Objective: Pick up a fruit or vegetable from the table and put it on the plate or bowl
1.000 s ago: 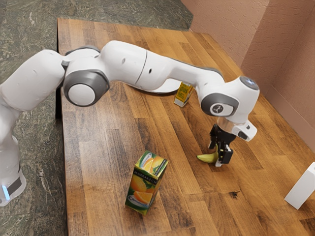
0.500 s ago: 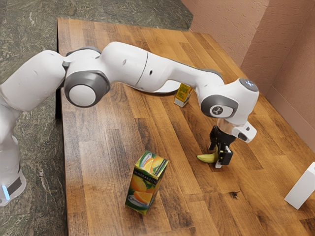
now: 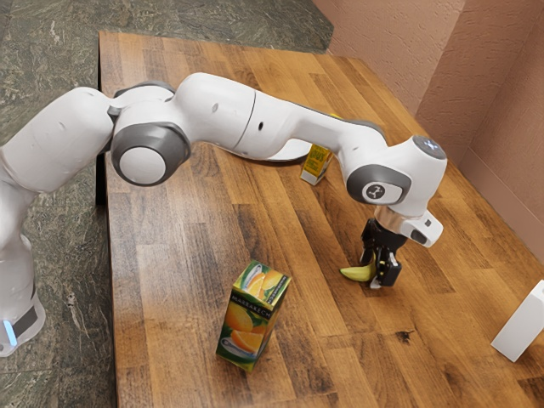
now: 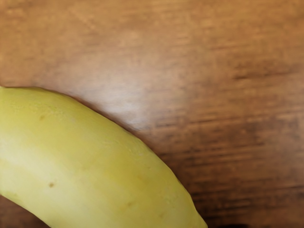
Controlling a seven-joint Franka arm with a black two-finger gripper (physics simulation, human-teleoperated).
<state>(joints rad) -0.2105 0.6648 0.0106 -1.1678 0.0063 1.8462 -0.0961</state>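
Note:
A yellow banana (image 3: 357, 273) lies on the wooden table (image 3: 187, 280), right of the middle in the exterior view. My gripper (image 3: 379, 270) stands straight down over its right end, low at the table, with its fingers on either side of the banana, not yet closed tight on it. In the wrist view the banana (image 4: 80, 171) is large and close just under my hand, with bare wood around it. A white plate (image 3: 289, 154) lies farther back on the table, mostly hidden behind my arm.
A small yellow carton (image 3: 317, 161) stands beside the plate. An orange-juice carton (image 3: 253, 314) stands toward the front of the table, to the exterior view's left of the banana. A white box (image 3: 520, 323) sits at the right edge. Pink walls close off the far right.
My hand has sunk slightly onto the banana and shifted a touch to the exterior view's left. The banana and the cartons have stayed where they were.

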